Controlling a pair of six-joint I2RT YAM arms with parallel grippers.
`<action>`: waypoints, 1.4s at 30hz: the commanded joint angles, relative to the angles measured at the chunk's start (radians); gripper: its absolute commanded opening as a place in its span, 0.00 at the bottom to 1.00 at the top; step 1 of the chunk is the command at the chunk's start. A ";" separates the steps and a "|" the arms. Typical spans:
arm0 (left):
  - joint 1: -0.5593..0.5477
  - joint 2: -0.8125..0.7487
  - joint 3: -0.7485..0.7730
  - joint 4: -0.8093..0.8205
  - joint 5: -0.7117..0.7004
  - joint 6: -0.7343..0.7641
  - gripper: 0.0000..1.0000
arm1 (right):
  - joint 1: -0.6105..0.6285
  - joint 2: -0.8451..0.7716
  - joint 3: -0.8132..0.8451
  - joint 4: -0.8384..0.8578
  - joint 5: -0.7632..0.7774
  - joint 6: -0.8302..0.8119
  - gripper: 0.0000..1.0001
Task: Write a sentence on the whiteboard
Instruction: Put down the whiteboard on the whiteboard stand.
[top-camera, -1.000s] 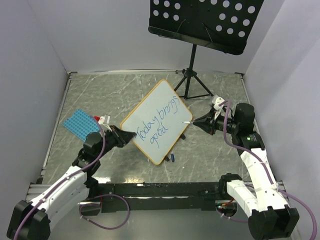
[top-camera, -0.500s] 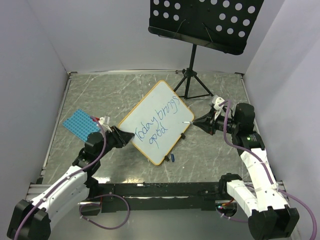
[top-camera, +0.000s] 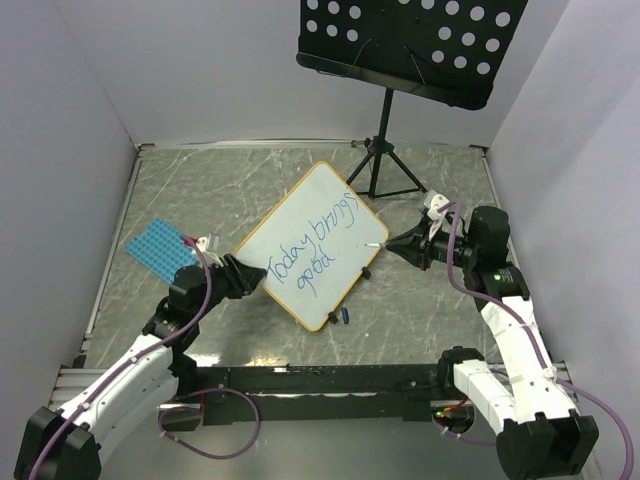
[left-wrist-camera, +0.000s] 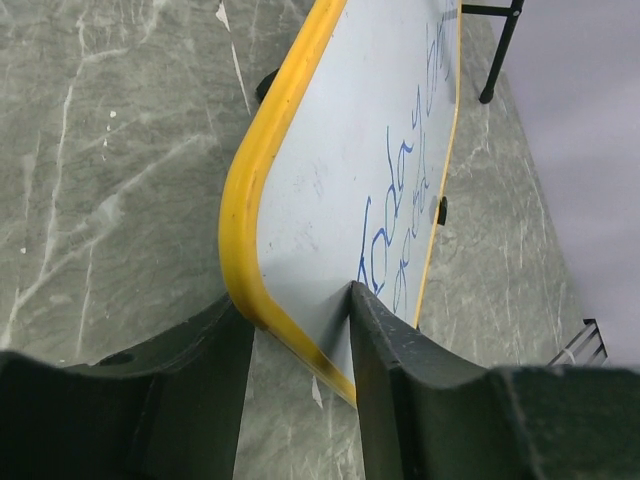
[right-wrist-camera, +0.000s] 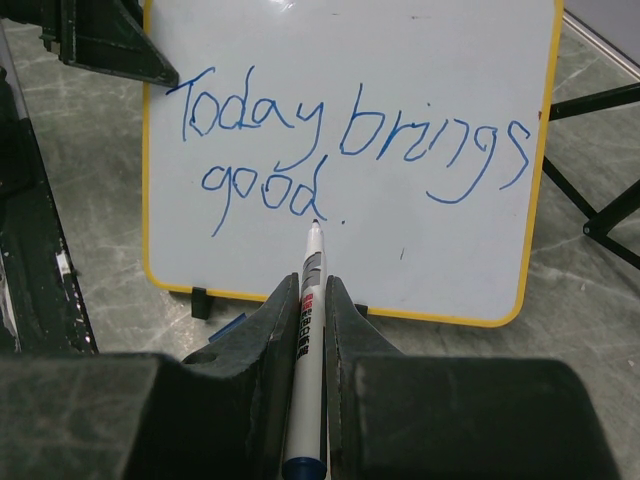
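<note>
The whiteboard (top-camera: 340, 195), white with a yellow frame, stands tilted on small black feet mid-table. The sentence (top-camera: 312, 250) in blue reads "Today brings good" (right-wrist-camera: 340, 140) over two lines. My left gripper (top-camera: 255, 278) straddles the board's near-left corner (left-wrist-camera: 245, 230); its jaws stand apart and open (left-wrist-camera: 295, 300), one finger in front of the board face and one behind the frame. My right gripper (right-wrist-camera: 308, 285) is shut on a white marker (right-wrist-camera: 310, 300) with a blue end. The marker's tip sits just after "good", by a small dot; I cannot tell if it touches.
A black perforated music stand (top-camera: 410, 40) on a tripod (top-camera: 385, 175) rises behind the board. A blue dotted mat (top-camera: 155, 248) lies at the left. A small blue cap (top-camera: 342, 317) lies by the board's near edge. White walls close in three sides.
My left jaws have spread apart from the board's corner, and the board has shifted slightly to the left. The right arm and marker have stayed put.
</note>
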 joint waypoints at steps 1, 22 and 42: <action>0.003 -0.010 0.008 -0.096 0.001 0.042 0.46 | -0.005 -0.002 0.001 0.017 -0.020 -0.004 0.00; 0.003 -0.068 0.071 -0.078 0.102 0.032 0.71 | -0.005 -0.001 0.001 0.015 -0.017 -0.004 0.00; 0.003 -0.234 0.283 -0.558 -0.117 -0.079 0.97 | -0.004 -0.004 0.001 0.015 -0.015 -0.004 0.00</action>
